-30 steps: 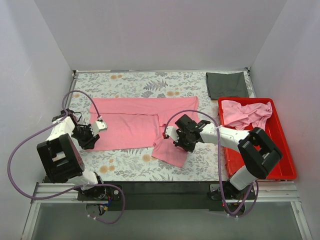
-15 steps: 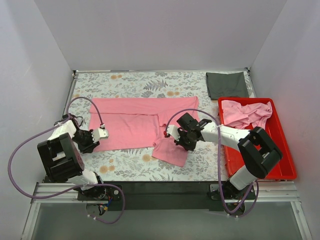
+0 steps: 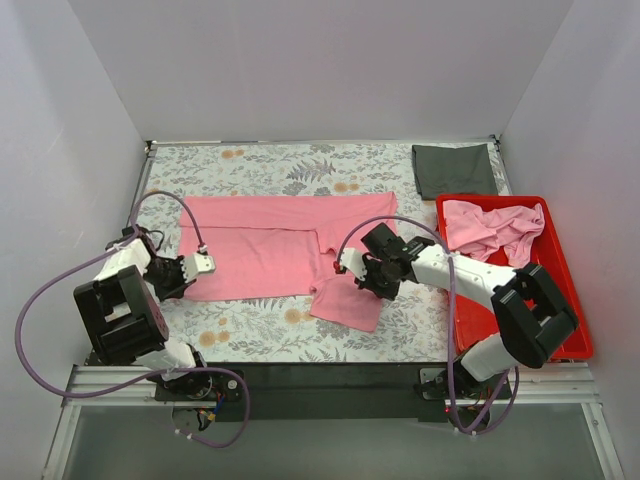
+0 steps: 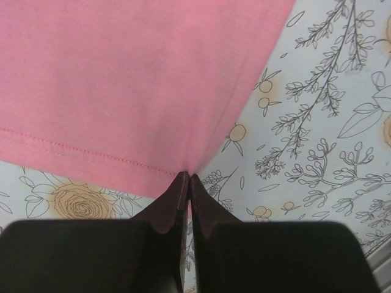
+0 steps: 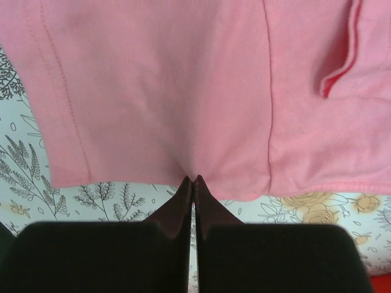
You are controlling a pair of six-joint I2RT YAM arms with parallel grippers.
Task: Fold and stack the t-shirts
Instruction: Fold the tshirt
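A pink t-shirt (image 3: 280, 240) lies partly folded across the middle of the table, one sleeve (image 3: 345, 305) hanging toward the near edge. My left gripper (image 3: 192, 268) is shut on the shirt's hem corner (image 4: 183, 168) at the left. My right gripper (image 3: 362, 272) is shut on the sleeve's edge (image 5: 195, 174) near the shirt's middle right. A second pink t-shirt (image 3: 490, 228) lies crumpled in the red bin (image 3: 565, 300).
A folded dark grey cloth (image 3: 455, 170) lies at the back right corner, behind the red bin. The table has a floral cover (image 3: 250, 325). White walls close in the back and sides.
My right gripper has shifted slightly right and up with the sleeve, pulling it along. My left gripper has moved slightly down and closed on the hem corner.
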